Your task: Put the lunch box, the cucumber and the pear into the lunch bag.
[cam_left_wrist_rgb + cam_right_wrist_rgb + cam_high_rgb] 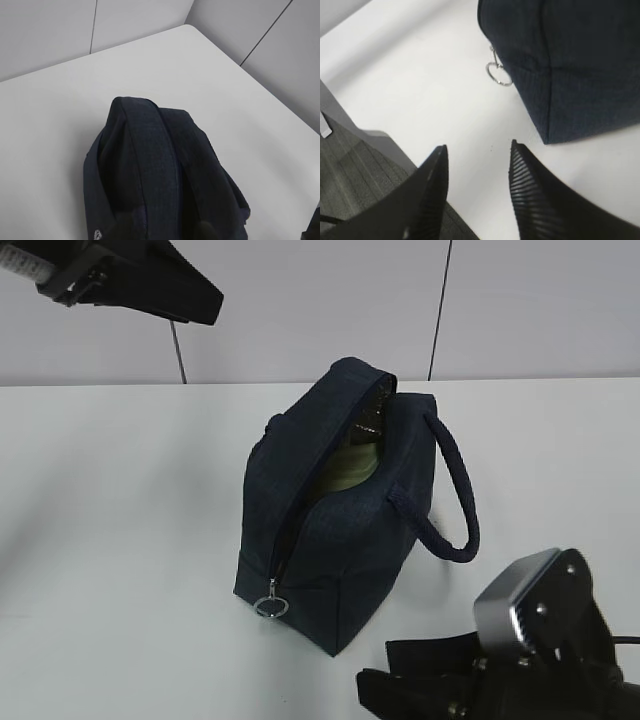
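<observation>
Boxy dark navy fabric lunch bag [335, 530] sits mid white counter [120, 500], zipper open along the top, silver foil lining showing near the back of the opening. A pale sage-green surface [355, 468] shows inside the mouth; reads as the clip lid of the lunch box, so I judge the box already in. Cucumber and pear: neither on the counter in any view. Can't see them inside either, the interior is mostly dark. Likely packed, but unconfirmed.

Right tool [477, 165] hangs low near the bag's front corner, beside the metal ring zipper pull [498, 74], jaws apart, nothing between them. Left tool is up top-left in the exterior view, above the bag's far end; only faint dark tips at the frame edge of its wrist view, released or clenched I can't tell, nothing visibly held.

Judgement: loading looks done or nearly so; what's left is confirming the contents.
</observation>
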{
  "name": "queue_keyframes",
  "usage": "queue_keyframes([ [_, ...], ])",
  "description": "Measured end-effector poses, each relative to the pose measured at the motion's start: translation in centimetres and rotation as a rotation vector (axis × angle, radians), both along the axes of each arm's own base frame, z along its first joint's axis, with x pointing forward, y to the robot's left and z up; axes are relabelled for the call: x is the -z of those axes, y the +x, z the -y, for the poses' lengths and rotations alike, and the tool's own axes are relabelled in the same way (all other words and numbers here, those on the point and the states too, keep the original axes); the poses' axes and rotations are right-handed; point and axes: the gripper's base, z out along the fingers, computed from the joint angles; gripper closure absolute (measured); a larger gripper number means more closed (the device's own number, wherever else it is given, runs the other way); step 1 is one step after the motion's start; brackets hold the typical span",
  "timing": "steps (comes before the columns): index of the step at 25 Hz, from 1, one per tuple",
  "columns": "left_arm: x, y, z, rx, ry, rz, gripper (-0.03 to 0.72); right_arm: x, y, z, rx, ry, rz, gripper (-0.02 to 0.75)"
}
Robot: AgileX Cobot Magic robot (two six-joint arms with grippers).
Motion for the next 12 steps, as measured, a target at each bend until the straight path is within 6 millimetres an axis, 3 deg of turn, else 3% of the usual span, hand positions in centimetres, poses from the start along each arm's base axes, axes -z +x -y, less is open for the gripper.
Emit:
queue_keyframes([
  [7,0.4,0.0,-0.3,0.011,0.063,0.007,0.449,2.9,1.0,-1.9,-0.116,-0.090,0.033,0.414],
  [12,1.8,0.2,-0.7,-0.017,0.111,0.019,0.449,2.6,2.3,-3.2,-0.162,-0.134,0.130,0.414],
])
